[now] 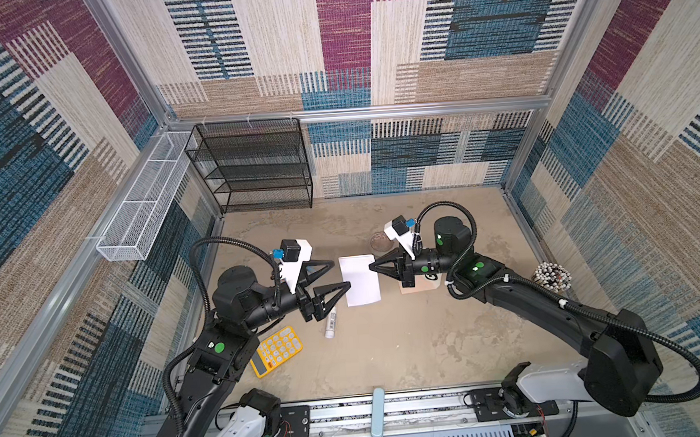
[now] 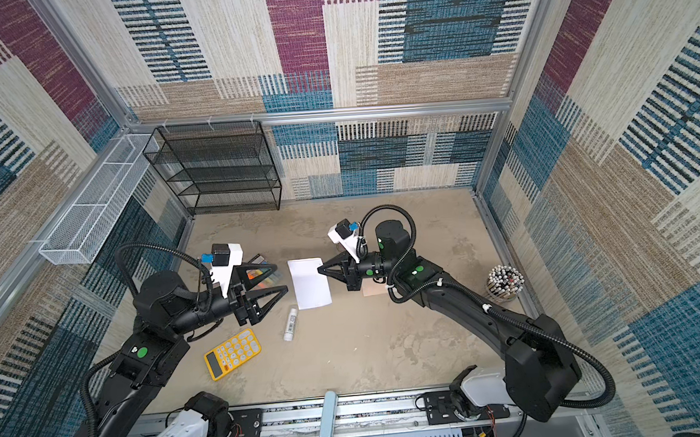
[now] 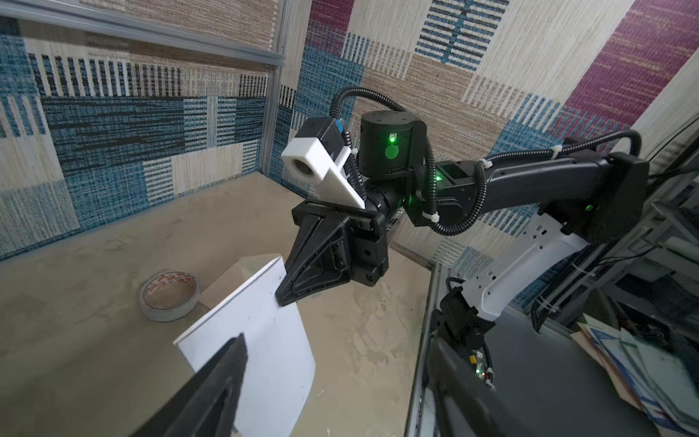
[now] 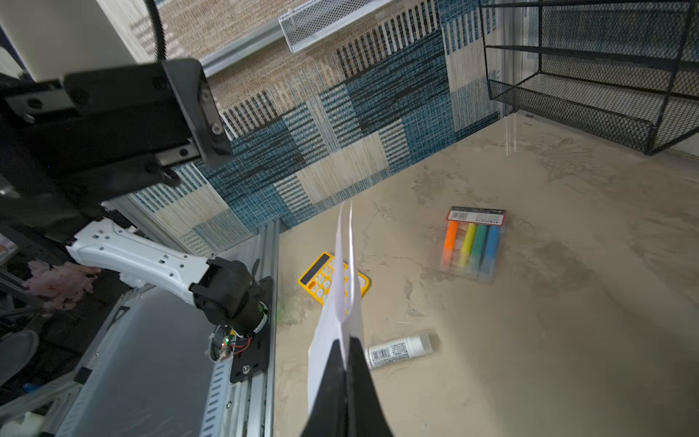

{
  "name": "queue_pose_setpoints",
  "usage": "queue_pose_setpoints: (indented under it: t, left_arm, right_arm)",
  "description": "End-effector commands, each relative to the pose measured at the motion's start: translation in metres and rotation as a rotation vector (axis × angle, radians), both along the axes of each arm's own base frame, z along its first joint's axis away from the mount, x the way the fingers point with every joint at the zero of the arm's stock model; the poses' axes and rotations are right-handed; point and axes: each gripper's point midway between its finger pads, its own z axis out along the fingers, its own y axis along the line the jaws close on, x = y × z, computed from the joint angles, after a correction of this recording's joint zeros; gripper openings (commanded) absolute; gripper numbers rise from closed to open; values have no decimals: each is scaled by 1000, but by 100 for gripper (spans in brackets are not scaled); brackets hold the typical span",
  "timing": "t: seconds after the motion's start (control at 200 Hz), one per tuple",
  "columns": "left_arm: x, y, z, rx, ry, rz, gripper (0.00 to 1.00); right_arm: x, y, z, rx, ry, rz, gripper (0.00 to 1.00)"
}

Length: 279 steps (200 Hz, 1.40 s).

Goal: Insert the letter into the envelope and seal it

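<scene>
The letter [image 1: 360,281], a white sheet, hangs above the table in both top views [image 2: 308,284]. My right gripper [image 1: 371,267] is shut on its right edge. In the right wrist view the closed fingertips [image 4: 346,342] pinch the letter [image 4: 336,302], which shows edge-on as two layers. My left gripper [image 1: 341,274] stands open just left of the sheet and does not touch it. In the left wrist view one left finger [image 3: 227,363] overlaps the letter [image 3: 272,359]. The peach envelope [image 1: 421,286] lies on the table under the right wrist, mostly hidden; its flap end [image 3: 230,280] shows behind the letter.
A tape roll [image 1: 381,242] lies behind the letter. A glue stick [image 1: 330,322] and a yellow calculator [image 1: 277,351] lie under the left arm, and a marker pack [image 4: 472,246] beside it. A black mesh rack [image 1: 253,167], a white wire basket [image 1: 139,207] and a pen cup [image 1: 552,278] line the walls.
</scene>
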Motion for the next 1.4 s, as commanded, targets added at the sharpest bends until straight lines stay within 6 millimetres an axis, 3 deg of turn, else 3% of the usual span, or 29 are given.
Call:
queue_pose_setpoints:
  t: [0.0, 0.245, 0.586, 0.882, 1.393]
  left_arm:
    - [-5, 4, -19, 128, -58, -17, 78]
    - [-11, -1, -35, 143, -121, -73, 74]
    - [-14, -18, -43, 119, -80, -163, 74]
    - [-13, -31, -59, 162, -70, -202, 68]
    - [-12, -51, -77, 233, -77, -226, 34]
  right_arm:
    - [-11, -1, -8, -59, -199, 54, 0]
    - [-40, 2, -3, -66, -412, 184, 0]
    - [-57, 11, -9, -85, -413, 255, 0]
    - [-68, 19, -14, -81, -365, 307, 0]
    - [-73, 19, -18, -86, -349, 324, 0]
